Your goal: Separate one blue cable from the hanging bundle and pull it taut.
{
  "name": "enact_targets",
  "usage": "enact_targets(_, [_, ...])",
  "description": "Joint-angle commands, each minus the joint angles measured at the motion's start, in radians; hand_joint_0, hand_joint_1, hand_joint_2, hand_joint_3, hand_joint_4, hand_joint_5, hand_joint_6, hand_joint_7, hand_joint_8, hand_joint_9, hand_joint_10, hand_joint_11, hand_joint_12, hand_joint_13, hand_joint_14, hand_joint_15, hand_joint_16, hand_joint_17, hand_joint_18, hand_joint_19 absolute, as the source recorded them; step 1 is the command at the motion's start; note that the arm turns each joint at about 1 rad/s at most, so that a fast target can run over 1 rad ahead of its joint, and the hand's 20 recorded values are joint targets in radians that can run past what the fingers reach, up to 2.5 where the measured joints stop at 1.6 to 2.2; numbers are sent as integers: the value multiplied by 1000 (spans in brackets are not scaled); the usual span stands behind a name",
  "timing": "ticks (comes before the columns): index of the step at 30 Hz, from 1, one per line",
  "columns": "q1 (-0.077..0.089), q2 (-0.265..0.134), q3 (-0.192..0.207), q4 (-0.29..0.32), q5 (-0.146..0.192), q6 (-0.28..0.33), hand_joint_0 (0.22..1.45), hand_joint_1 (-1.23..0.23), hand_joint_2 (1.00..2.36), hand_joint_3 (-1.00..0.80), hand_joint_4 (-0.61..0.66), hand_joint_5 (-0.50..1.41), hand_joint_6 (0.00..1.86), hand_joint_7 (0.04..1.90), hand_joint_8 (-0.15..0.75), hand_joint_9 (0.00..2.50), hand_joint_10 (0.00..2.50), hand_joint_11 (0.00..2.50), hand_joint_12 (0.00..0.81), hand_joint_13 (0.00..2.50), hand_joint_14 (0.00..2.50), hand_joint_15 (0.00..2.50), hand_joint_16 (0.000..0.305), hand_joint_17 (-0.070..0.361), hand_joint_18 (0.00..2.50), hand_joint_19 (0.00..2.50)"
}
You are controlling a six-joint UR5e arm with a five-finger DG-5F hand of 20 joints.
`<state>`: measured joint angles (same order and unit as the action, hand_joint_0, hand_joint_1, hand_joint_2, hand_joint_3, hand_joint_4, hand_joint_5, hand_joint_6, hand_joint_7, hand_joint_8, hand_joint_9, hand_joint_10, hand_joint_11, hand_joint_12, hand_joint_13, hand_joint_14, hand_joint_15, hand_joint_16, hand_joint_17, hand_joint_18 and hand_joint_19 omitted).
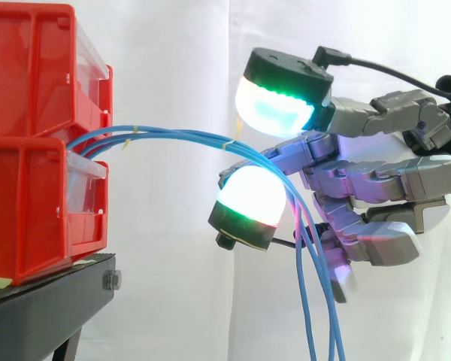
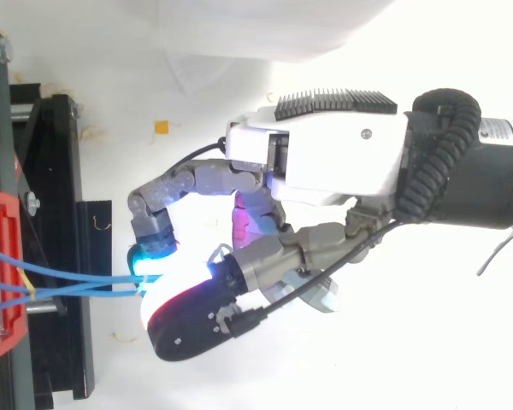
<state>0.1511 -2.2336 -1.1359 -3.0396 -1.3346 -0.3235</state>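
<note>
Several blue cables [image 1: 180,136] ran rightward from the red bins [image 1: 30,188] into my hand [image 1: 376,177], then hung down. From above, I saw curled fingers [image 2: 179,184] enclosing all the cables; none lay separate.

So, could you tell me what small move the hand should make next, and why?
Probably shift the hand sideways to let all but one slip out: several blue cables from the red bins run together between its pads and arch slack.
</note>
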Motion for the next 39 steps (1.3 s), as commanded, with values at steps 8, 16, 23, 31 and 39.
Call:
enact_targets(8, [1, 0, 1, -5, 0, 0, 734, -630, 1000, -491, 32, 147, 503, 1290, 111, 2187, 26, 698, 300, 1571, 23, 707, 69, 155, 1134, 465])
enact_targets(16, [1, 0, -1, -5, 0, 0, 733, -700, 1016, -239, 6, 147, 503, 1298, 162, 2163, 30, 705, 305, 1567, 23, 706, 71, 159, 1137, 459])
enact_targets(23, [1, 0, -1, -5, 0, 1, 707, -785, 1014, -164, -9, 151, 503, 1308, 184, 2166, 25, 684, 314, 1578, 22, 691, 77, 172, 1190, 401])
enact_targets(31, [1, -1, 1, -7, 0, 1, 646, -972, 1004, -106, 67, 150, 502, 1350, 202, 2156, 25, 640, 349, 1599, 20, 640, 90, 202, 1292, 317])
enact_targets(39, [1, 0, -1, -7, 0, 1, 513, -792, 1000, -500, 118, 143, 500, 1370, 174, 2116, 27, 663, 312, 1536, 22, 693, 82, 186, 1165, 399])
